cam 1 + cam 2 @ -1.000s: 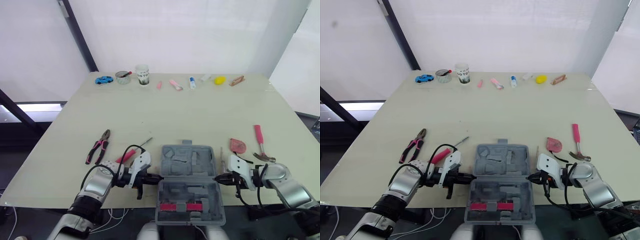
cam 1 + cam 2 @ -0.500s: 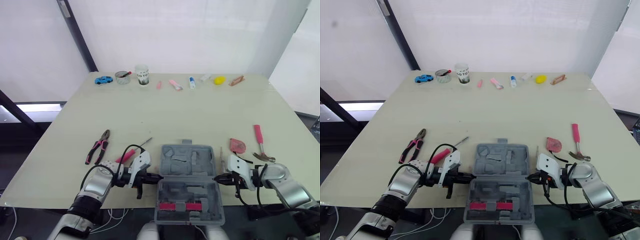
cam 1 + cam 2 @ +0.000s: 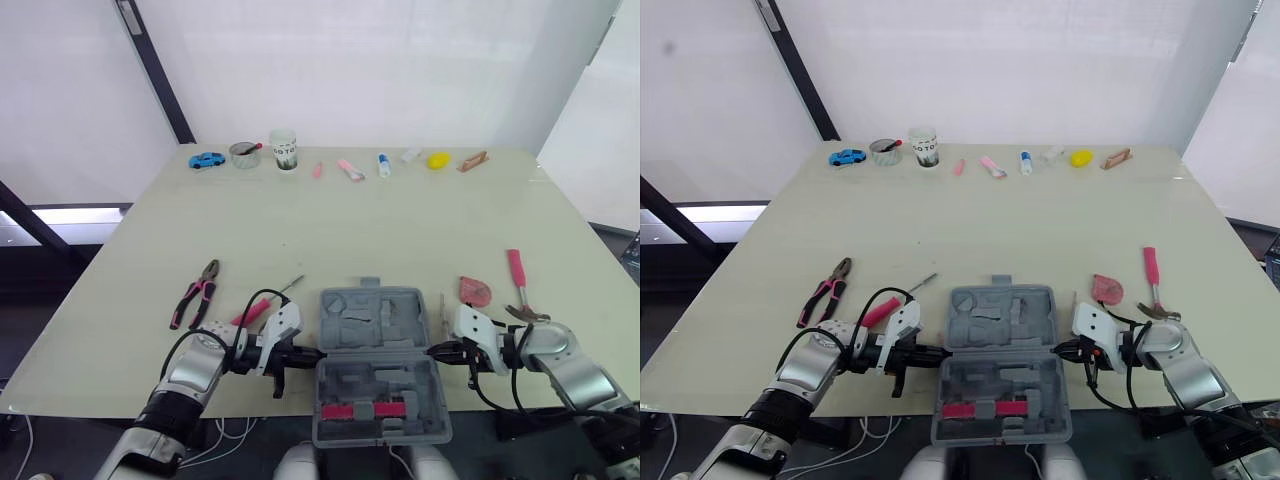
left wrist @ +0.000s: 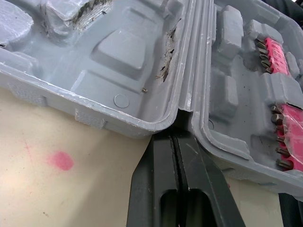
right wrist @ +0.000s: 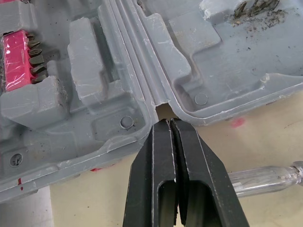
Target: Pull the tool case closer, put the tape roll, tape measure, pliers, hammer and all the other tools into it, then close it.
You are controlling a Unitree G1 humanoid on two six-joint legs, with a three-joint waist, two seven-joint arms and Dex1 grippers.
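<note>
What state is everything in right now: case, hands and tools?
Tool case: open, laid flat.
Left hand: shut, tips at the case's hinge.
Right hand: shut, tips at the hinge's other end.
Pliers: loose on the table.
Hammer: loose on the table.

The tool case [image 4: 118, 52] is grey moulded plastic, matt, scuffed and gritty in its recesses. Its bit holder [image 4: 277, 49] is pink plastic gripping dull metal bits. The table [image 4: 57, 189] is smooth, matt cream. My black fingers [image 5: 161, 165] are smooth, faintly shiny plastic.
</note>
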